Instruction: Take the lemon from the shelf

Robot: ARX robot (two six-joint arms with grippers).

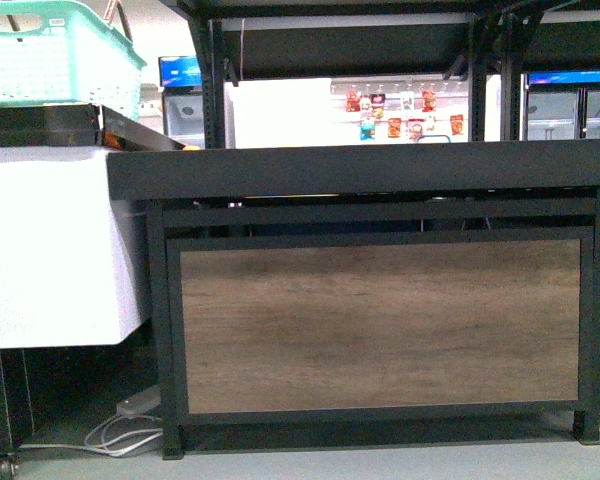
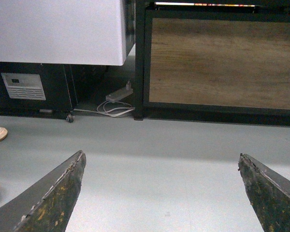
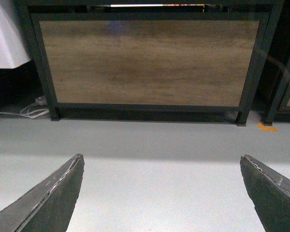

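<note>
Here, left gripper (image 2: 160, 158) — fingers spread wide, nothing between them, grey floor (image 2: 183, 140) beneath. Right gripper (image 3: 162, 159) — likewise spread, nothing gripped. Ahead of both, the shelf (image 1: 380, 168) is stood on the floor, its brown front panel (image 1: 380, 325) framed in black. The deck is seen edge-on, so where the lemon lies cannot be told. A white freezer (image 1: 50, 240) is set just beside the shelf's left end, a teal basket (image 1: 50, 50) above it. A white cable (image 1: 120, 430) is coiled at the foot.

The black-framed wood-panelled shelf (image 1: 380, 330) stands just right of the white chest freezer (image 1: 50, 250), with a teal plastic basket (image 1: 50, 50) above the freezer.
</note>
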